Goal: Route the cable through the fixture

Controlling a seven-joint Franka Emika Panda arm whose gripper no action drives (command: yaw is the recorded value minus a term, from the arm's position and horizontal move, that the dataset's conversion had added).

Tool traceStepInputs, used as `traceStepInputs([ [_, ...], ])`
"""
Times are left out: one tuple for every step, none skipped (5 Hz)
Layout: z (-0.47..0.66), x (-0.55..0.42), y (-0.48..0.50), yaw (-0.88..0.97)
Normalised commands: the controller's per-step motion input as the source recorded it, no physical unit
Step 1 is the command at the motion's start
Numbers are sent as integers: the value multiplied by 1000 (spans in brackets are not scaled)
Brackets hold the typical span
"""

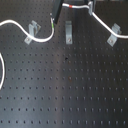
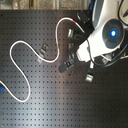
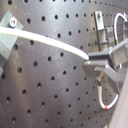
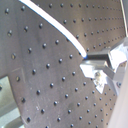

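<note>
Long white cable [image 3: 50, 42], pinched between the gripper [image 3: 102, 64] fingers in both wrist views; pincer clenched on it, fingers drawn together with the cord entering from one side and leaving on the other. In the first wrist view, a red band [image 3: 107, 106] on the stretch past the fingers.

In the first exterior view, held at the top of the frame, right of centre, just right of the red band. From there, sagging down and left in a curve to the left metal bracket [image 1: 33, 29], then arching up toward the upper left edge and out of frame. Whether threaded through that bracket or only passing beside it: cannot tell. On the other side of the grip, a run down and right, passing close to the right bracket [image 1: 114, 34] and off the right edge. Middle bracket [image 1: 68, 31] below and left of the gripper, apart from the cable.

In the second exterior view, seen from above: a big S-shaped loop over the left half of the frame, rising to upper centre.

All resting on a black perforated breadboard [image 1: 65, 95]. White robot arm [image 2: 112, 32] with a blue light, at the upper right of the second exterior view.
</note>
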Motion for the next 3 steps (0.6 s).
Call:
traceStepInputs([
  [58,1,1,0],
  [34,11,-18,-37],
  [0,224,-187,-117],
])
